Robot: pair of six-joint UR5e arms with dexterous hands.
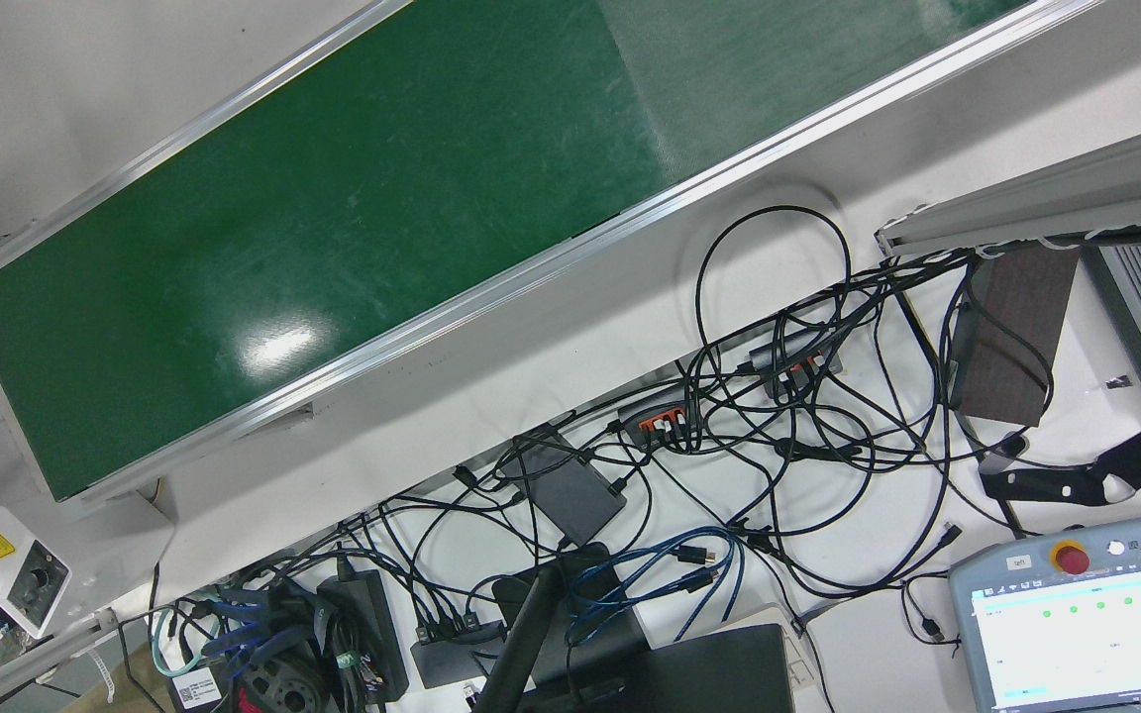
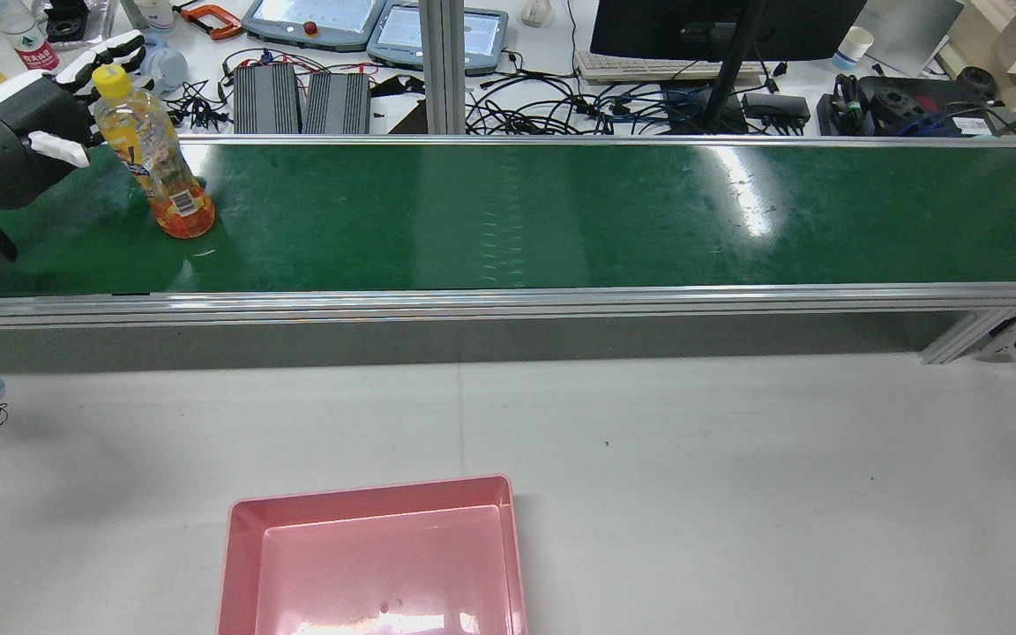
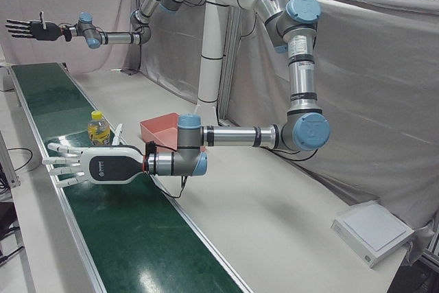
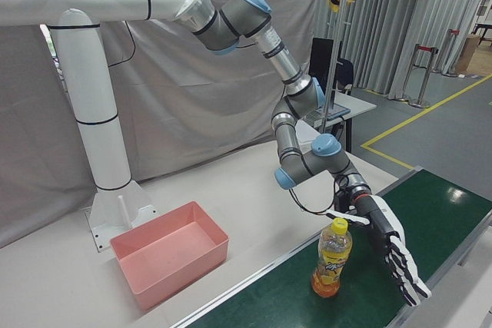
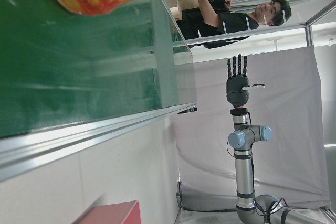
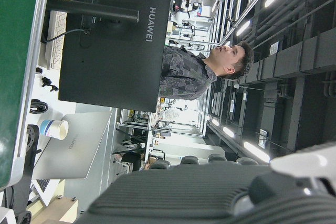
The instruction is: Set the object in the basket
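Bottle [image 2: 155, 150] of orange drink, yellow cap, stands upright on the green conveyor belt [image 2: 561, 212], at the upper left of the rear view. Left hand [image 2: 27, 132] sits just beside it at the frame's left edge, fingers spread wide, holding nothing; contact with the bottle cannot be told. In the right-front view the same hand [image 4: 392, 255] shows lower right, flat and splayed next to the bottle [image 4: 332, 260]. Right hand [image 3: 31, 29] is at the upper left of the left-front view, raised above the belt's far end, fingers extended, released. Pink basket [image 2: 376, 556] sits bottom centre of the rear view on the white table [image 2: 737, 459], well apart from the bottle.
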